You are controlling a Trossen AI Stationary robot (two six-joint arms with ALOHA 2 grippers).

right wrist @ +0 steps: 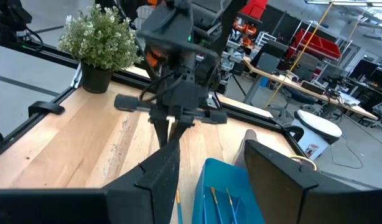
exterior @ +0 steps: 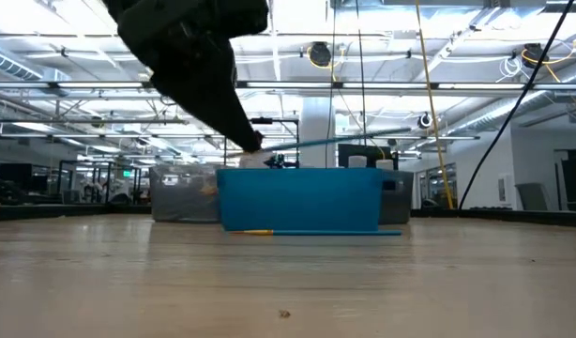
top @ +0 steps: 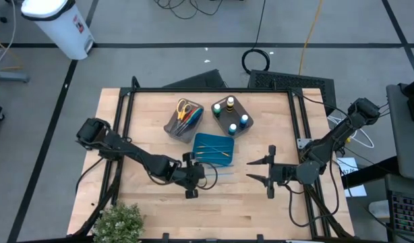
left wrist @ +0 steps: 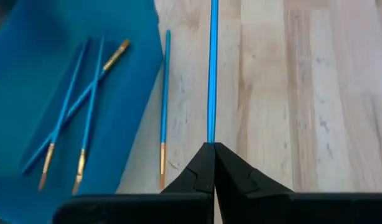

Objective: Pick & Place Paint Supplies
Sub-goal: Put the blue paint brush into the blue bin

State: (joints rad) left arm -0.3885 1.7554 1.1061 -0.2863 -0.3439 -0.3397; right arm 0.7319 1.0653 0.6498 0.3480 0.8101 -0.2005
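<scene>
My left claw [left wrist: 211,149] is pinched shut on the end of a thin blue brush [left wrist: 212,68], lifted just beside the teal tray [left wrist: 35,68]; another blue brush [left wrist: 164,106] lies on the bench [left wrist: 315,93] against the tray's edge; my right claw [top: 261,170] waits partly open, well apart from the tray.

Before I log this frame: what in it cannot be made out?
- Brush held by the left gripper: far end cut off by the left wrist view's edge.
- Bin contents: low view, hidden by bin walls and teal tray.
- Bottle labels: high view, too small.
</scene>
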